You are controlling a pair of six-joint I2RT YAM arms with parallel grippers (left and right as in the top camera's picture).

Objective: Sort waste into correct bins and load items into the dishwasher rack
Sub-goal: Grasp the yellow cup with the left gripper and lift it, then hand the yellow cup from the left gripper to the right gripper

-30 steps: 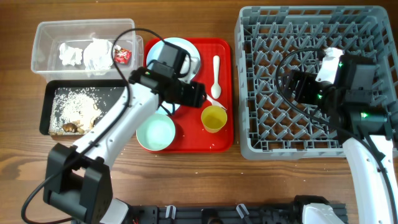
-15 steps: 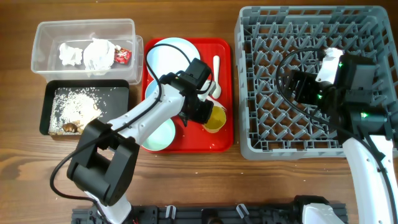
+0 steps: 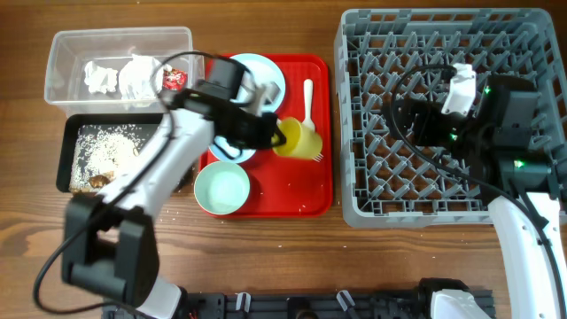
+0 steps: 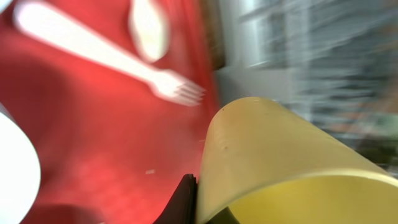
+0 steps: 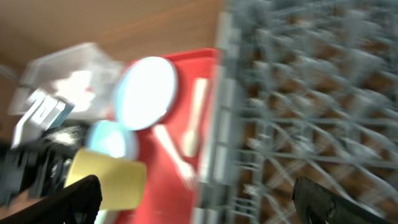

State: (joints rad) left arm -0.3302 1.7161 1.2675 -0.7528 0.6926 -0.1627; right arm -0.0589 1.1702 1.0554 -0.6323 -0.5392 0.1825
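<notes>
The left gripper (image 3: 276,135) is pinching the rim of the one small yellow plastic cup (image 3: 299,140), its jaws nearly closed on the cup's wall, and is holding it above the flat red serving tray (image 3: 301,199). The cup is lying on its side with its long axis running left to right. Its mouth seems to be facing the gripper, though blur is making this uncertain. One white plastic fork (image 4: 93,53) and one white plastic spoon (image 4: 149,28) are lying on the tray beneath. The right gripper (image 5: 199,205) is hovering over the large square grey plastic dishwasher rack (image 3: 416,211), fingers spread wide and holding nothing.
</notes>
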